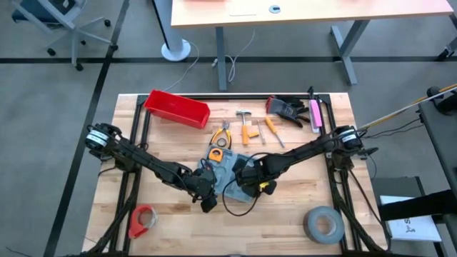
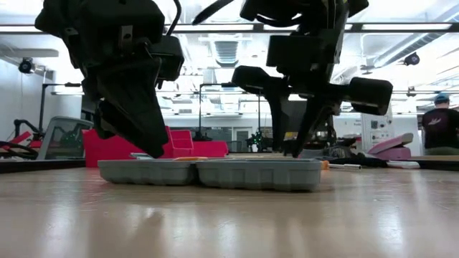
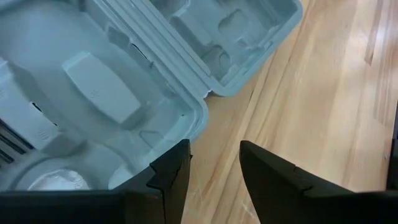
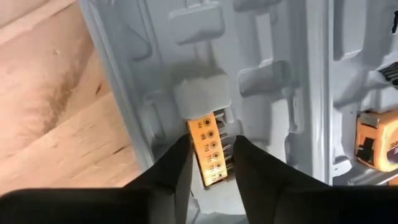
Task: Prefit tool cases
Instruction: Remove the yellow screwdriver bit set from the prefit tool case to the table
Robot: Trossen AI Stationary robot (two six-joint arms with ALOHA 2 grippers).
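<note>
grey-blue tool case [image 4: 261,81] lies open on the worktop; right gripper [image 4: 211,165] is opening around a yellow bit holder [image 4: 211,149] over its recess, left gripper [image 3: 214,171] released beside the case.

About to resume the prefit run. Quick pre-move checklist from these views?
1. Tool case open and flat on the table: ok.
2. Orange bit holder between the right pincer fingers, over its recess: ok; whether it is fully seated: cannot tell.
3. Left pincer open, over the table beside the case corner, holding nothing: ok.
4. Orange tape measure already in the case: ok.
5. Pliers and hammer not yet in the case, lying beyond it: not ok.
6. Arms apart from each other over the case: ok.
</note>
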